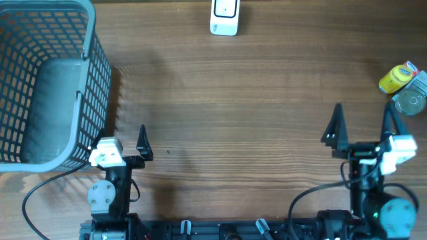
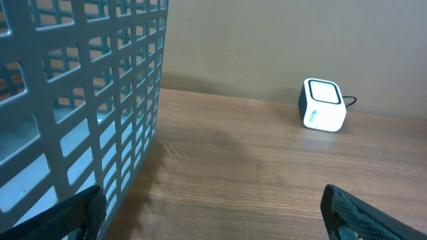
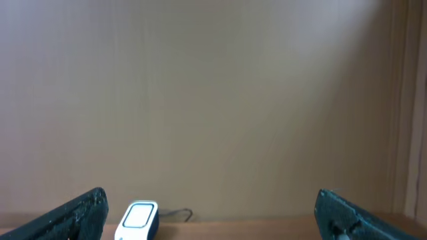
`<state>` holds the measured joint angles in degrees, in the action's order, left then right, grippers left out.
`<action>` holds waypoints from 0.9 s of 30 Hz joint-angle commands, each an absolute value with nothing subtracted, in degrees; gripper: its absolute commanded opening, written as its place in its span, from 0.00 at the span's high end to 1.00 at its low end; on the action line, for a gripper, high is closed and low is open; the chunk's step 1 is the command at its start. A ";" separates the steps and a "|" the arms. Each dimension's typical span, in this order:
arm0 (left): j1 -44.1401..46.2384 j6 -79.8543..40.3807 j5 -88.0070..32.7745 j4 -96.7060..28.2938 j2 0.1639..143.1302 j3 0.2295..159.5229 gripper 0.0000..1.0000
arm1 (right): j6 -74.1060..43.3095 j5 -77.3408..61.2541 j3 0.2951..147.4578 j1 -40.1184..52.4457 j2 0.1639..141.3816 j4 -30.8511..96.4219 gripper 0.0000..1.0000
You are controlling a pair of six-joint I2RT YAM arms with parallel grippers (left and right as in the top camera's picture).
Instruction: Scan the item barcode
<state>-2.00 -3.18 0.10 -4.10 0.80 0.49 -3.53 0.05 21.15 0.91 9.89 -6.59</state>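
The white barcode scanner (image 1: 224, 17) stands at the far middle of the table; it also shows in the left wrist view (image 2: 324, 105) and the right wrist view (image 3: 138, 220). A small yellow item (image 1: 399, 78) lies at the right edge, touching a clear round container (image 1: 410, 101). My right gripper (image 1: 363, 127) (image 3: 212, 203) is open and empty, just in front of and left of those two. My left gripper (image 1: 120, 143) (image 2: 210, 207) is open and empty at the near left, its left finger close to the basket wall.
A tall grey mesh basket (image 1: 47, 80) (image 2: 80, 100) fills the left side of the wooden table (image 1: 233, 113). A thin cable (image 3: 177, 215) runs from the scanner's back. A plain wall rises behind the table's far edge.
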 commanded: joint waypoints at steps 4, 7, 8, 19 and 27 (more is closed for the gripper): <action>-2.37 -2.11 -0.21 -4.34 0.32 0.32 0.00 | -3.11 -1.65 8.25 -0.08 0.16 -10.37 0.00; -2.37 -2.11 -0.19 -4.32 0.32 0.32 0.00 | -3.07 -1.80 5.63 -0.25 0.16 -10.85 0.00; -2.37 -2.11 -0.19 -4.32 0.32 0.32 0.00 | -2.96 -1.41 4.93 -0.25 0.16 -10.85 0.00; -2.37 -2.11 -0.19 -4.32 0.32 0.32 0.00 | -1.65 -1.67 0.30 -1.26 0.14 -0.56 0.00; -2.37 -2.11 -0.19 -4.32 0.32 0.32 0.00 | 1.30 -3.33 0.30 -1.26 0.14 0.14 0.00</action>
<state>-2.00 -3.05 0.08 -4.10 0.78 0.49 0.34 -1.98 0.36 -0.97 0.89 0.12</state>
